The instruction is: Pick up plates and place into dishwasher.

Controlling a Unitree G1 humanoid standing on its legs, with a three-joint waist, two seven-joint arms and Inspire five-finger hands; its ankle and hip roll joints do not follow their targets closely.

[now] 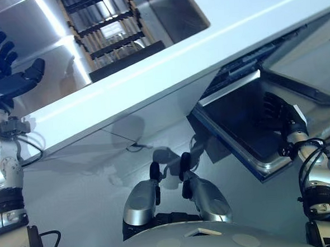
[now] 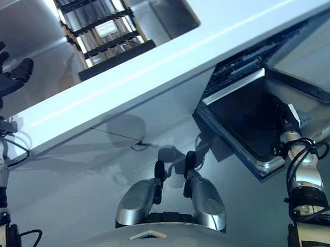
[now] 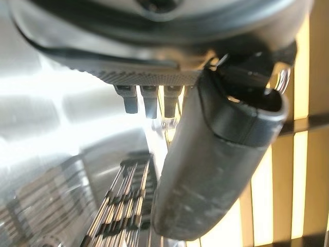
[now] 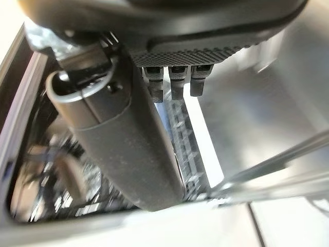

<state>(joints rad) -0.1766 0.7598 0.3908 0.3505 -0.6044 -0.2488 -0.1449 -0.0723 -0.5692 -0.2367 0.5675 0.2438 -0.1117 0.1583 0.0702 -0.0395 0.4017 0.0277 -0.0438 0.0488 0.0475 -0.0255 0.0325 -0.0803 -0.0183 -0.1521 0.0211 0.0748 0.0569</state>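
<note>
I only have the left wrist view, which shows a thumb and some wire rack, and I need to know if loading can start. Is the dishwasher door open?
Observer: Yes. The dishwasher door stands open, below the white counter on the robot's right side.
Operator: Where is the right hand?
Observer: The right hand is moving above the door's dark inner face, with its fingers straight and nothing in it.
</note>
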